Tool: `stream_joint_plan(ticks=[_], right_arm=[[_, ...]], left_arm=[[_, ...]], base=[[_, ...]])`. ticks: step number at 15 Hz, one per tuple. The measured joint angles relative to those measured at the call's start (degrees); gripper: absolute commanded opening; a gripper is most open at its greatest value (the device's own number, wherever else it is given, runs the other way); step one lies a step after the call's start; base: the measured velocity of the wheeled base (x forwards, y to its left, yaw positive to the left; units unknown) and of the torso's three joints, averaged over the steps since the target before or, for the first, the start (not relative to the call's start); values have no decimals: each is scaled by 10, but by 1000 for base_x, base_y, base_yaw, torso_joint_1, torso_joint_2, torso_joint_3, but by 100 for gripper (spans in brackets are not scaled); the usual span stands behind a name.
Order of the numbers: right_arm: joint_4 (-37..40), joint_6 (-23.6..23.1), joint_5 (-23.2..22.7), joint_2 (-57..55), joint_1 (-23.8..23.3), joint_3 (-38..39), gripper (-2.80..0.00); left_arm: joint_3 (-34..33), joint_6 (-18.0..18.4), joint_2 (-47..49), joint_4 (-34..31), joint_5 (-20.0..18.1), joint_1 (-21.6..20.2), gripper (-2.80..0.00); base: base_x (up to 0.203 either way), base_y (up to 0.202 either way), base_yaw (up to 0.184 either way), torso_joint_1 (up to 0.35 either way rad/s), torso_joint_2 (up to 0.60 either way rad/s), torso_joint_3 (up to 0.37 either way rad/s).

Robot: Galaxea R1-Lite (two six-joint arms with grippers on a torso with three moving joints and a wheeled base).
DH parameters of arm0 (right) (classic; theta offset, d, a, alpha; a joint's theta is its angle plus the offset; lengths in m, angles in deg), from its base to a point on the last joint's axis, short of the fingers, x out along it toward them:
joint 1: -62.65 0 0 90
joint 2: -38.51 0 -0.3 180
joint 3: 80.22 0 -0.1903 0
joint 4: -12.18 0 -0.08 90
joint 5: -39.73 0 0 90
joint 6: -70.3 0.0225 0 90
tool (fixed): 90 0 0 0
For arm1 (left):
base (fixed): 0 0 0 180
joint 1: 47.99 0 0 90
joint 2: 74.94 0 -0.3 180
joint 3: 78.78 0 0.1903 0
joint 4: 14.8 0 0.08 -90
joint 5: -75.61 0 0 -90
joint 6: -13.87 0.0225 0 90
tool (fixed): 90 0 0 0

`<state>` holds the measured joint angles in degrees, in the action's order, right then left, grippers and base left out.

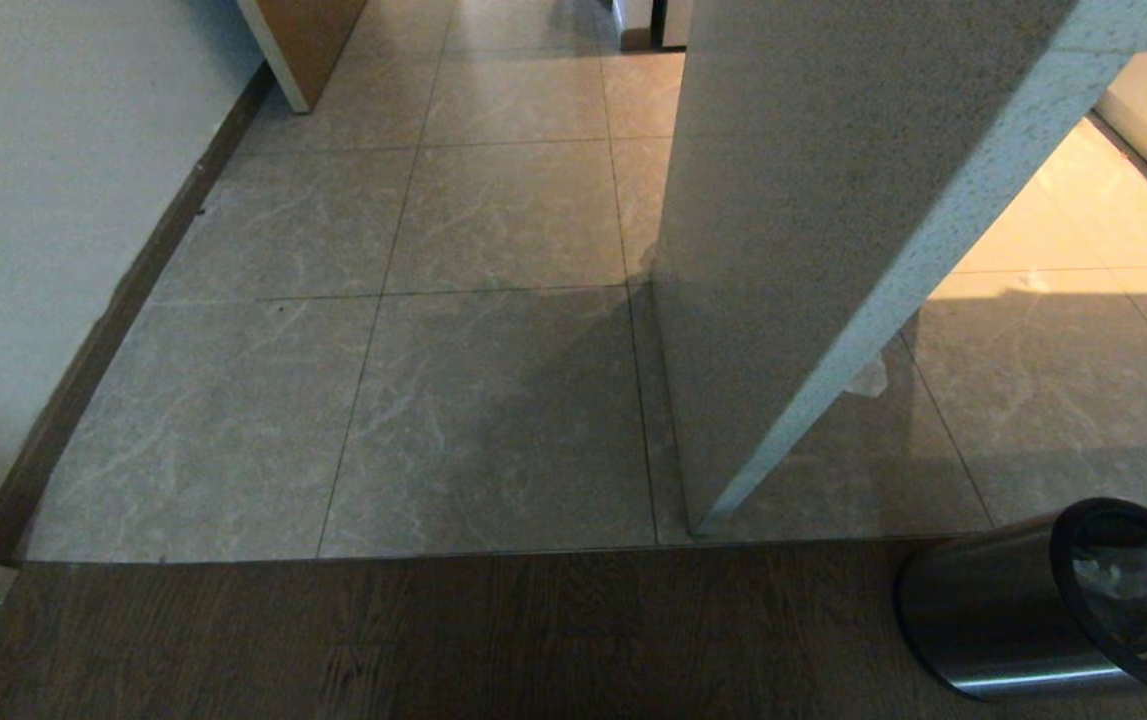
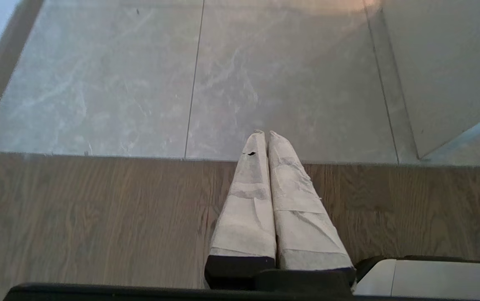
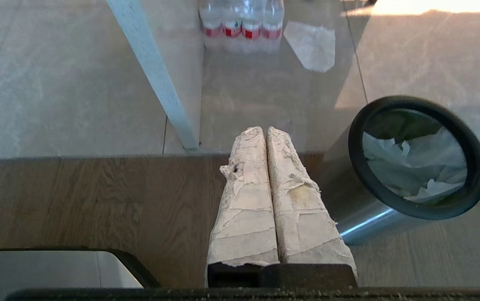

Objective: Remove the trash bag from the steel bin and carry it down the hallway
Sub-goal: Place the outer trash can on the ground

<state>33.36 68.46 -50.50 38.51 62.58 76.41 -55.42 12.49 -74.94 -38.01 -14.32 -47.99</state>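
The steel bin (image 1: 1013, 625) stands on the dark wood floor at the lower right of the head view, shiny with a black rim. In the right wrist view the steel bin (image 3: 373, 209) is just beside my right gripper (image 3: 265, 130), and crumpled white plastic of the trash bag (image 3: 411, 167) fills its mouth. The trash bag (image 1: 1133, 590) also shows faintly inside the rim. My right gripper is shut and holds nothing. My left gripper (image 2: 264, 133) hangs shut and empty over the edge between wood and tile. The hallway (image 1: 493, 250) of grey marble-look tiles runs ahead.
A speckled grey slab (image 1: 833, 200) leans up from the tile floor just right of the hallway. A white wall with a dark baseboard (image 1: 113, 330) bounds the left side. A pack of water bottles (image 3: 242, 23) and a white scrap (image 3: 311, 44) lie behind the slab.
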Motion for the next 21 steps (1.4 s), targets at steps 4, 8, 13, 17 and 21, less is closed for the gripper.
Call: stream_joint_plan(ticks=[4, 8, 13, 17, 21], right_arm=[[0, -4, -2, 0, 0, 0, -280], [0, -4, -2, 0, 0, 0, -280], [36, -5, 6, 0, 0, -31, -280], [216, -3, 48, -10, 0, -218, -280], [312, 37, 92, -57, 17, -314, -280]], left_arm=[[0, 0, 0, 1, 0, 0, -280], [0, 0, 0, 1, 0, 0, -280], [0, 0, 0, 1, 0, 0, -280], [0, 0, 0, 1, 0, 0, -280], [0, 0, 0, 1, 0, 0, -280]], base=[[0, 0, 0, 1, 2, -155], [0, 0, 0, 1, 1, -12], [0, 0, 0, 0, 0, 0], [0, 0, 0, 0, 0, 0], [0, 0, 0, 0, 0, 0]])
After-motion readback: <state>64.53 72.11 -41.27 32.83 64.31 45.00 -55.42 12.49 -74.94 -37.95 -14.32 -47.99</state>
